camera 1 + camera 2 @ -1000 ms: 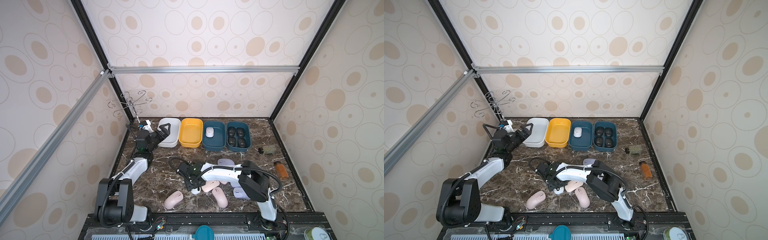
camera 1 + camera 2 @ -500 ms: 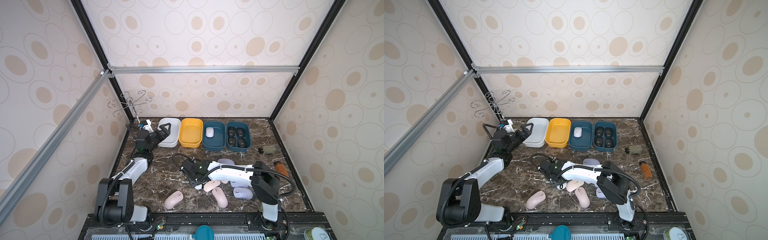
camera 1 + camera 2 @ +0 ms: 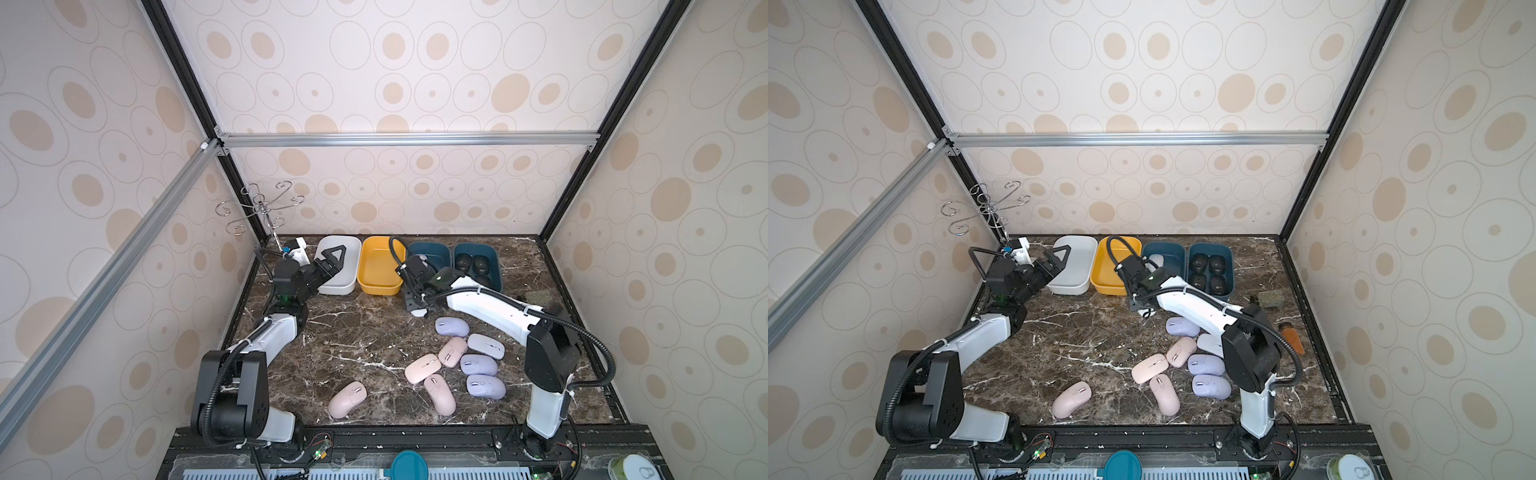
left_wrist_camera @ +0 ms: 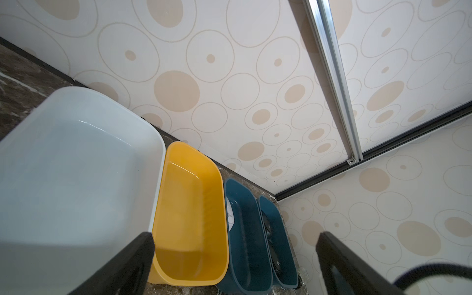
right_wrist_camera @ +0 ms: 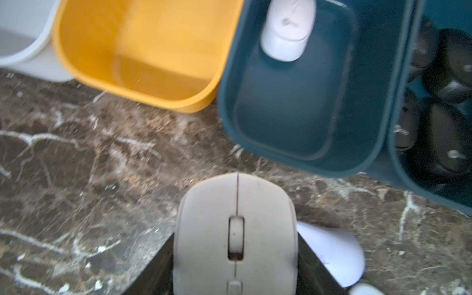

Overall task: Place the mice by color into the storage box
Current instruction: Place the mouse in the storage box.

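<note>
pale grey mouse [image 5: 236, 235] clamped in the right jaws, over the surface [image 5: 89, 153], just short of the teal bin [image 5: 293, 122] where a white mouse [image 5: 287, 28] already lies. carry step, i'd say: next, a short reach over the rim, then let go. left jaws gape wide and empty by the white bin [image 3: 340, 286]. in both top views the right arm [image 3: 490, 307] mostly hides the held mouse; a pale shape [image 5: 332, 250] beside it in the right wrist view, perhaps another mouse, is cut off.

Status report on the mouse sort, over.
Left gripper open near white bin. Right gripper shut on grey mouse, short of blue bin holding one white mouse. Nothing in between.
</note>
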`<state>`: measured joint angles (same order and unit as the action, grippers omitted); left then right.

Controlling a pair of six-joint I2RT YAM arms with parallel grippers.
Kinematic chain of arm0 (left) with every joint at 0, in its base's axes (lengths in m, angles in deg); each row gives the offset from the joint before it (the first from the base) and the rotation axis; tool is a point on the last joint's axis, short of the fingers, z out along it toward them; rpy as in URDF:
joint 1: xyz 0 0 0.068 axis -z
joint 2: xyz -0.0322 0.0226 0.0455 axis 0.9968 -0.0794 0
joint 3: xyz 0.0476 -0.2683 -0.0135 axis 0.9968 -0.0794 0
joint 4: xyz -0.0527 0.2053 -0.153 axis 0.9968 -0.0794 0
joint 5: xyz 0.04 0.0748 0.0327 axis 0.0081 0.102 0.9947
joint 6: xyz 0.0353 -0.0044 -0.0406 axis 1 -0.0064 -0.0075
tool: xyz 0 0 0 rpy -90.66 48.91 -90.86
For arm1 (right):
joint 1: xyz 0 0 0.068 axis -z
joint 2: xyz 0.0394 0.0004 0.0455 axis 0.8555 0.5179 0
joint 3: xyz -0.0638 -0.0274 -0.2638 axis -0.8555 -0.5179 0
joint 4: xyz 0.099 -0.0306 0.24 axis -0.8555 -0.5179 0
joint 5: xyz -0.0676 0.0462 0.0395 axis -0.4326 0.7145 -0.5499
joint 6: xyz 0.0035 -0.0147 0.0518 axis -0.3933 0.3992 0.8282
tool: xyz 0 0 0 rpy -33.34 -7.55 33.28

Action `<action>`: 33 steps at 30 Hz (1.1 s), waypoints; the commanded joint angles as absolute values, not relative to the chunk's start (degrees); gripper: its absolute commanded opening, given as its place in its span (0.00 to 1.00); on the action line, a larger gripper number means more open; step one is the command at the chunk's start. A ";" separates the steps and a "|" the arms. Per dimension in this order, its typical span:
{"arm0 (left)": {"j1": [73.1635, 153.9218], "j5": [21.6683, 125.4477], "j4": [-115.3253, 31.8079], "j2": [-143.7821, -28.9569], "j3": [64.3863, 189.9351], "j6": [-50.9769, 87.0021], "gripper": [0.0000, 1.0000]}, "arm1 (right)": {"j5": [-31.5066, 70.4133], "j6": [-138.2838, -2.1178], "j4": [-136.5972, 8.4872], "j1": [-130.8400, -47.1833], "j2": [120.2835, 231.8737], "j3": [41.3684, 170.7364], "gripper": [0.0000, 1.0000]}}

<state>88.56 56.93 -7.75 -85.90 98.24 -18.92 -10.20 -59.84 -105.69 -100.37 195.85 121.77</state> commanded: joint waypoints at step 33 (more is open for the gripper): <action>98.45 52.43 -4.37 -92.01 100.06 -19.79 1.00 | -5.04 -68.64 -112.65 -79.56 239.96 173.75 0.55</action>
<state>98.57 52.86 -5.45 -91.67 98.24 -20.43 -4.53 -68.62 -110.44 -79.93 238.93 172.41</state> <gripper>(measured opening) 0.999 0.603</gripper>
